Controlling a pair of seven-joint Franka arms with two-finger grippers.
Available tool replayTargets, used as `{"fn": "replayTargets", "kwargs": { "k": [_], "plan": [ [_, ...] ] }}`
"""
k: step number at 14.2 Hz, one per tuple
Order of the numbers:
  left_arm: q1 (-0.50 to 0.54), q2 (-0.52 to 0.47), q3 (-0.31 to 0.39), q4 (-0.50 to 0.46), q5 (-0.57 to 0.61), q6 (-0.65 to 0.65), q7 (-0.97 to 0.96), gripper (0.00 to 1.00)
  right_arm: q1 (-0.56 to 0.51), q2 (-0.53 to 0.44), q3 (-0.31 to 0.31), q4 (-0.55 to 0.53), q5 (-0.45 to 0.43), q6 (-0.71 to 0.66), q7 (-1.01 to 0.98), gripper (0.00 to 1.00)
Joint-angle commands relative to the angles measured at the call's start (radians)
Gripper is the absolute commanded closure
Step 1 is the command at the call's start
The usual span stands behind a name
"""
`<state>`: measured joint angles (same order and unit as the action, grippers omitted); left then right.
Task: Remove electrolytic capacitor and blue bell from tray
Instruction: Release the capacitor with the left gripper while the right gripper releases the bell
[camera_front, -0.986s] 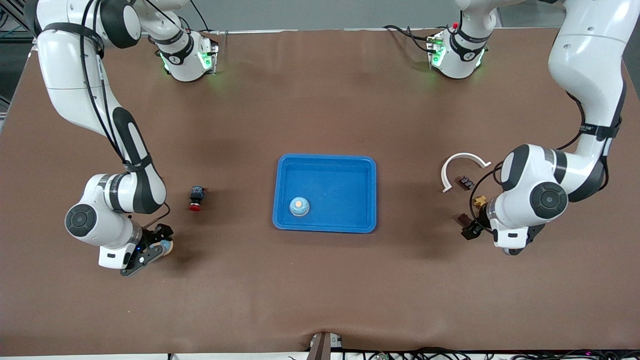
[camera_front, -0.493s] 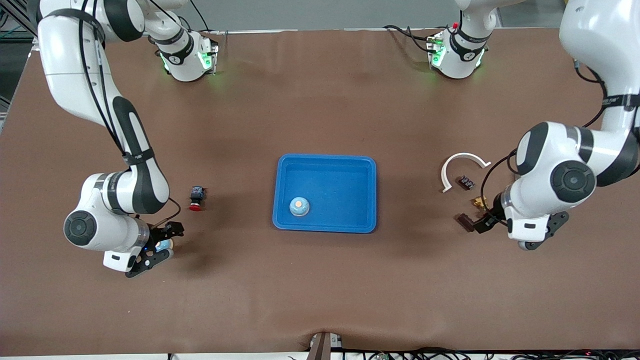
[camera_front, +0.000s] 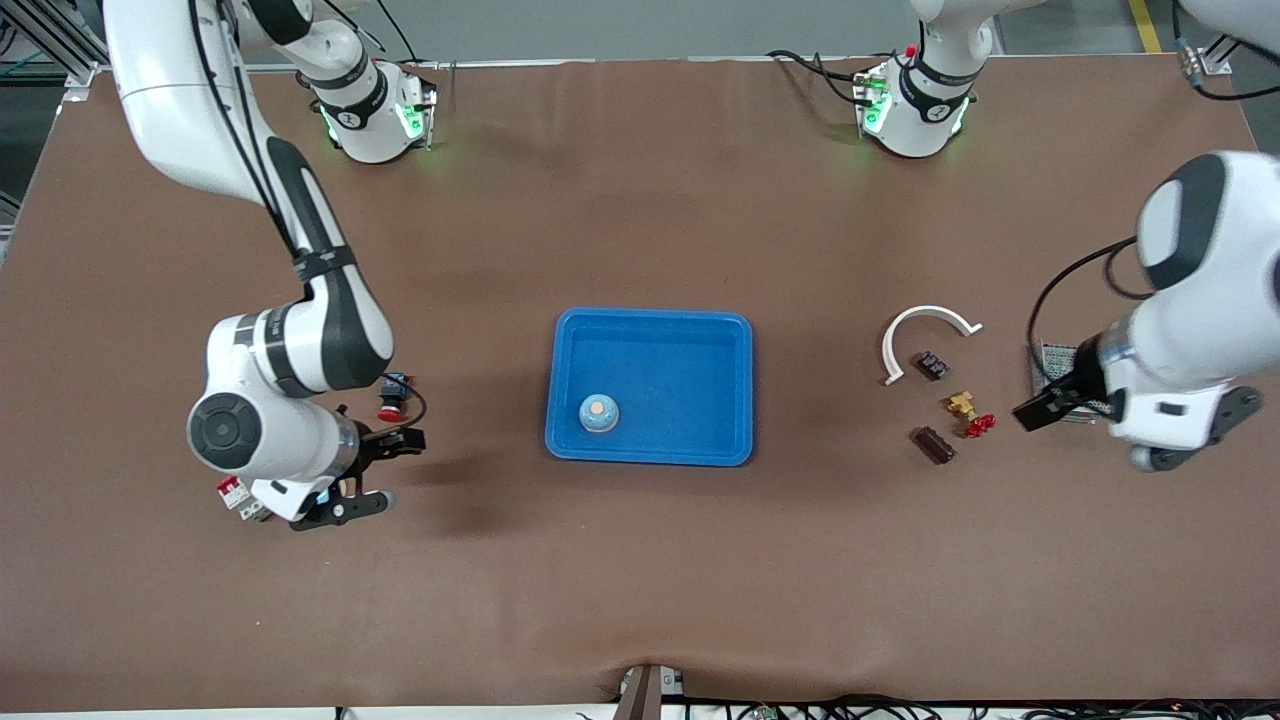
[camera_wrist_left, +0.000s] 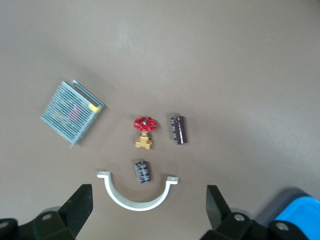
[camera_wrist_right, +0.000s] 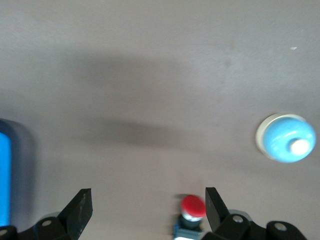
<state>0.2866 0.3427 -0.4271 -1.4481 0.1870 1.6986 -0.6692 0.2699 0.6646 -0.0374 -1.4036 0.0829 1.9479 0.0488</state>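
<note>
A blue bell (camera_front: 598, 412) sits in the blue tray (camera_front: 650, 316). A second blue bell (camera_wrist_right: 286, 138) lies on the bare table in the right wrist view; the right arm hides it in the front view. Two dark capacitors (camera_front: 933, 365) (camera_front: 933, 445) lie toward the left arm's end, and both show in the left wrist view (camera_wrist_left: 143, 171) (camera_wrist_left: 178, 130). My right gripper (camera_front: 378, 472) is open and empty over the table beside a red push button (camera_front: 392, 397). My left gripper (camera_front: 1048, 407) is open and empty above the table, near the capacitors.
A white half-ring clamp (camera_front: 925, 335), a brass valve with a red handle (camera_front: 968, 412) and a metal grid box (camera_front: 1058, 358) lie by the capacitors. A small red and white part (camera_front: 232, 492) lies beside the right arm.
Both arms have risen. The right gripper moved off the bell on the table toward the tray. The left gripper moved away from the nearer capacitor toward its end of the table.
</note>
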Motion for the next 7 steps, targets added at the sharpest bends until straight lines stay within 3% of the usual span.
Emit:
{"fn": "replayTargets", "kwargs": {
  "k": [1, 4, 7],
  "plan": [
    [0.023, -0.057, 0.002, 0.012, -0.029, -0.036, 0.149, 0.00, 0.067, -0.039, -0.007, -0.018, 0.018, -0.018, 0.170, 0.00],
    [0.040, -0.117, 0.002, 0.012, -0.029, -0.098, 0.181, 0.00, 0.139, -0.040, -0.007, -0.018, 0.018, -0.007, 0.320, 0.00],
    [0.066, -0.168, 0.002, 0.012, -0.056, -0.146, 0.314, 0.00, 0.193, -0.039, -0.010, -0.018, 0.087, 0.012, 0.407, 0.00]
  ]
}}
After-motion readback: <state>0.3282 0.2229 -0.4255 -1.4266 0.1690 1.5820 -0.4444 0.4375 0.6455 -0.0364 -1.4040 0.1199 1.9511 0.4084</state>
